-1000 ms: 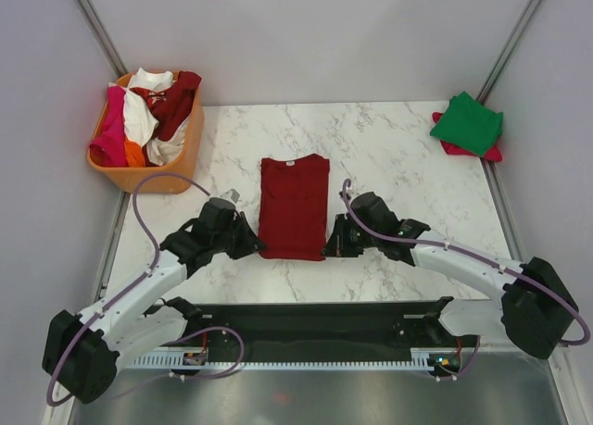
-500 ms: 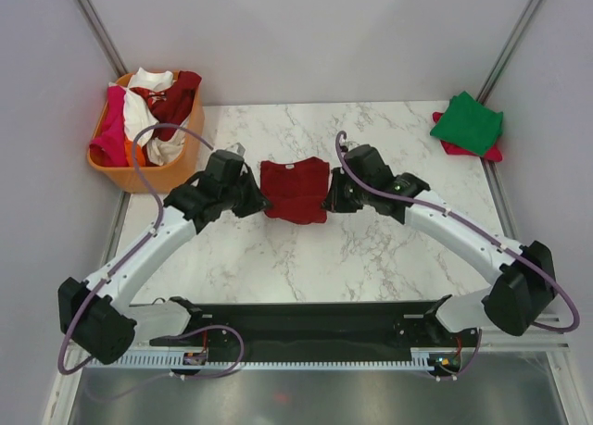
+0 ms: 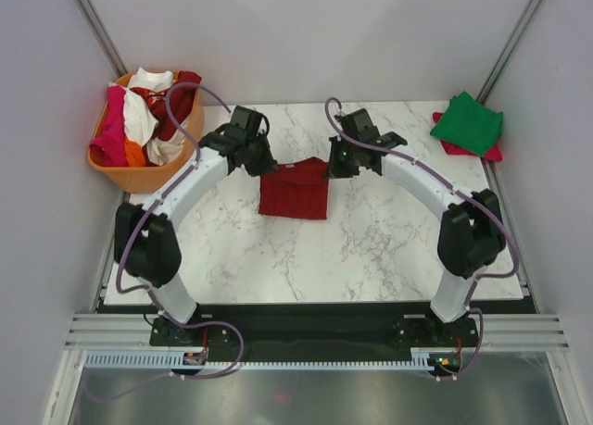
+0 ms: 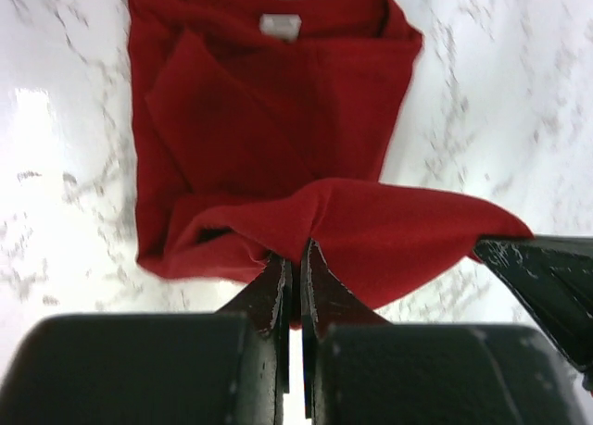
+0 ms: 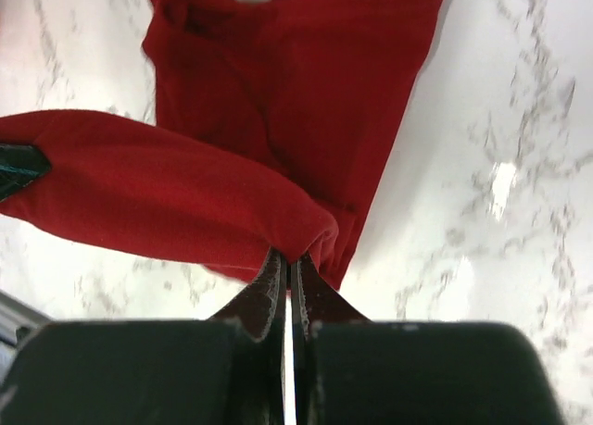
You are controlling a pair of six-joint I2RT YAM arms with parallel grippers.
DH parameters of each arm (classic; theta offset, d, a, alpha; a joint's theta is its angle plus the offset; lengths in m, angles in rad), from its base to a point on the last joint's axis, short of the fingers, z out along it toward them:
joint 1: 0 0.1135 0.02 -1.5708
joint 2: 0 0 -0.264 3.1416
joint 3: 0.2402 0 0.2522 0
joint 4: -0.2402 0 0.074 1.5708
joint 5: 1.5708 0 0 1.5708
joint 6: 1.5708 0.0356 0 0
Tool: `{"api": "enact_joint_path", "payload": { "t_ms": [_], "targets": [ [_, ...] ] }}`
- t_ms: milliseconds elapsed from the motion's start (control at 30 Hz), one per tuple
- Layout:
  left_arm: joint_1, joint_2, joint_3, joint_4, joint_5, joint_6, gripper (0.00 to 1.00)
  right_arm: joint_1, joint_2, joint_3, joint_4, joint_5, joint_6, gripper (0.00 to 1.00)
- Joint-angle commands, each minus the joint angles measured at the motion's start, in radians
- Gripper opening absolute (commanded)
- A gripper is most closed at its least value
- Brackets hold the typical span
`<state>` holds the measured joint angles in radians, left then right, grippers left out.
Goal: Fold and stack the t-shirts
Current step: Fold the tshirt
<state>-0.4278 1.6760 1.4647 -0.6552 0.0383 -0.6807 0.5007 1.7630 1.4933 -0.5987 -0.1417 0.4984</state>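
A dark red t-shirt (image 3: 295, 190) lies mid-table, folded into a strip, its near end lifted and doubled back over the rest toward the collar. My left gripper (image 3: 262, 165) is shut on the shirt's left corner; in the left wrist view (image 4: 298, 251) the cloth (image 4: 278, 110) drapes from its closed fingers. My right gripper (image 3: 330, 166) is shut on the right corner; in the right wrist view (image 5: 289, 258) the red fold (image 5: 176, 189) hangs from it. A folded green t-shirt (image 3: 466, 121) lies on a pink-red one (image 3: 489, 152) at the far right.
An orange plastic basket (image 3: 146, 175) at the far left holds white (image 3: 141, 110), dark red (image 3: 178, 101), pink-red (image 3: 111, 129) and orange (image 3: 134, 154) shirts. The marble table (image 3: 371, 240) is walled in behind and at both sides.
Both grippers have carried the shirt's near hem away from the arms' bases toward the collar, folding the strip in half. Both arms are stretched far out.
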Motion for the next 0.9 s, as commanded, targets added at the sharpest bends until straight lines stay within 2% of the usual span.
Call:
{"api": "enact_joint_path", "payload": {
  "t_ms": [0, 67, 100, 133, 167, 200, 233, 267, 300, 333, 367, 500, 567, 633, 700, 767, 800, 867],
  "targets": [
    [0.047, 0.144, 0.103, 0.0, -0.02, 0.058, 0.05, -0.04, 0.123, 0.12, 0.001, -0.001, -0.021, 0.0],
    [0.069, 0.221, 0.18, -0.003, -0.012, 0.072, 0.05, -0.062, 0.225, 0.194, 0.002, -0.001, -0.017, 0.03],
    [0.076, 0.253, 0.204, -0.003, -0.009, 0.073, 0.08, -0.07, 0.261, 0.226, 0.002, -0.004, -0.02, 0.11],
    [0.087, 0.331, 0.268, -0.007, -0.009, 0.084, 0.1, -0.094, 0.336, 0.26, -0.001, -0.03, -0.026, 0.3],
    [0.104, 0.367, 0.302, -0.006, -0.015, 0.089, 0.19, -0.108, 0.373, 0.339, 0.0, -0.039, -0.035, 0.36],
    [0.112, 0.416, 0.347, 0.0, 0.029, 0.102, 0.35, -0.134, 0.409, 0.391, -0.037, -0.021, -0.038, 0.42],
    [0.118, 0.468, 0.479, -0.007, 0.06, 0.165, 0.56, -0.148, 0.468, 0.497, -0.071, 0.014, -0.034, 0.61],
    [0.13, 0.588, 0.567, -0.048, 0.081, 0.176, 0.9, -0.163, 0.486, 0.533, -0.085, 0.002, -0.032, 0.71],
    [0.141, 0.64, 0.657, -0.102, 0.087, 0.175, 0.93, -0.189, 0.492, 0.56, -0.084, -0.004, -0.031, 0.79],
    [0.152, 0.68, 0.812, -0.206, 0.084, 0.152, 0.93, -0.2, 0.487, 0.603, -0.09, -0.009, -0.035, 0.9],
    [0.168, 0.709, 0.853, -0.23, 0.09, 0.142, 0.93, -0.209, 0.472, 0.61, -0.09, -0.009, -0.044, 0.93],
    [0.169, 0.566, 0.781, -0.199, 0.051, 0.168, 0.97, -0.225, 0.33, 0.526, -0.075, 0.03, -0.101, 0.95],
    [0.17, 0.495, 0.689, -0.166, 0.012, 0.188, 0.96, -0.223, 0.212, 0.376, 0.017, -0.019, -0.087, 0.93],
    [0.17, 0.392, 0.601, -0.147, 0.006, 0.204, 0.92, -0.209, 0.098, 0.201, 0.104, -0.143, -0.061, 0.88],
    [0.169, 0.303, 0.542, -0.129, 0.024, 0.207, 0.89, -0.174, 0.056, 0.119, 0.187, -0.266, -0.023, 0.83],
    [0.159, 0.252, 0.444, -0.106, 0.05, 0.207, 0.87, -0.146, 0.044, 0.047, 0.232, -0.344, -0.001, 0.77],
    [0.156, 0.234, 0.409, -0.077, 0.095, 0.207, 0.86, -0.121, 0.047, 0.024, 0.252, -0.408, 0.021, 0.69],
    [0.143, 0.188, 0.298, -0.038, 0.144, 0.201, 0.83, -0.1, 0.065, -0.045, 0.327, -0.447, 0.045, 0.63]
  ]
}}
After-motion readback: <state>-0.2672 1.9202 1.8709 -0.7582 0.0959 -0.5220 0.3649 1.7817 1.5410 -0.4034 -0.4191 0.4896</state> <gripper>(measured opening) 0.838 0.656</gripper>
